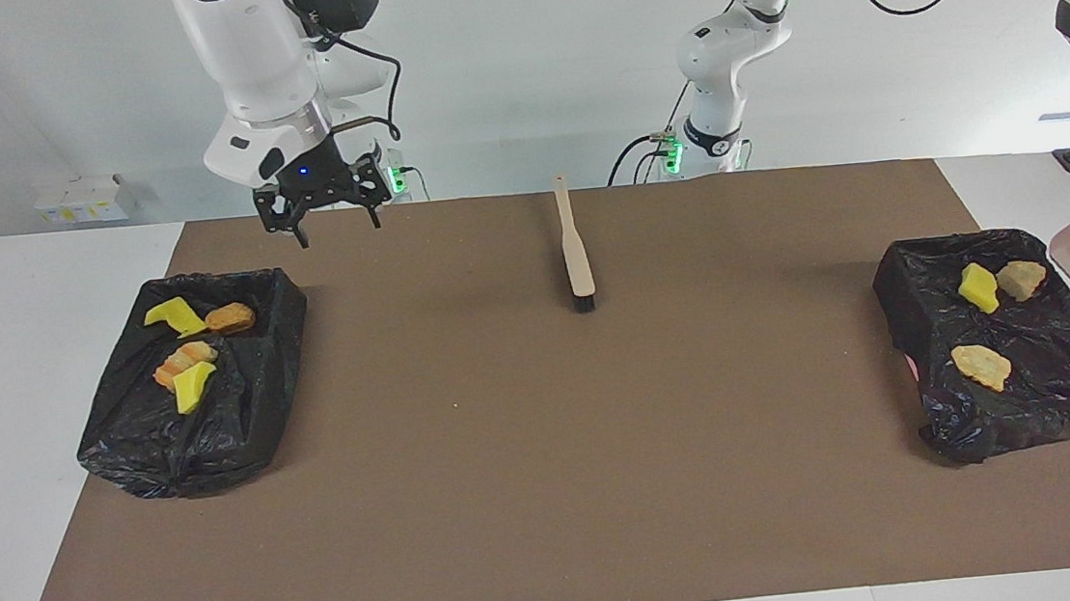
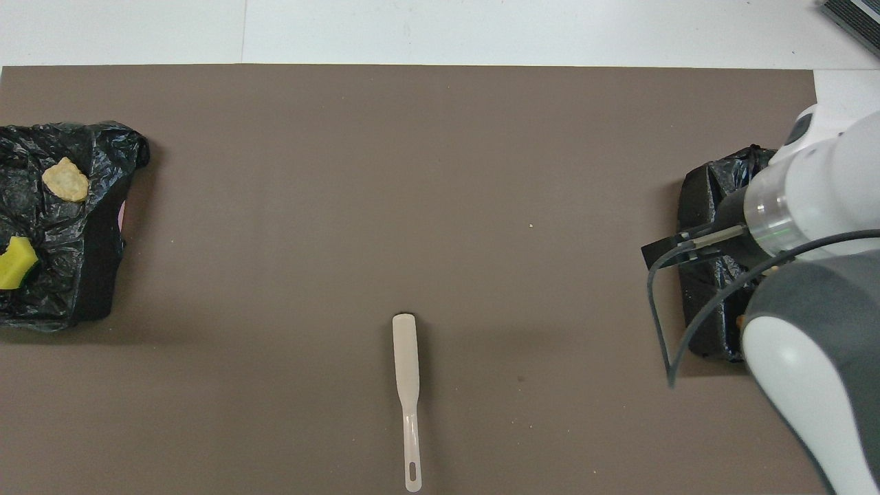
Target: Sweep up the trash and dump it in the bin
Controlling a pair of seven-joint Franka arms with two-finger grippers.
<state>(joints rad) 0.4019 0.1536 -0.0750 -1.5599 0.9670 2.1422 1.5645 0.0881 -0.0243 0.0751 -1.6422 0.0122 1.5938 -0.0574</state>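
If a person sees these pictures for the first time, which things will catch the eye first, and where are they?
Two black-lined bins sit at either end of the brown mat, each holding bright yellow sponge chunks and golden bread pieces. A pale brush lies alone mid-mat, near the robots. The right gripper hangs open above the mat beside the bin at its end.
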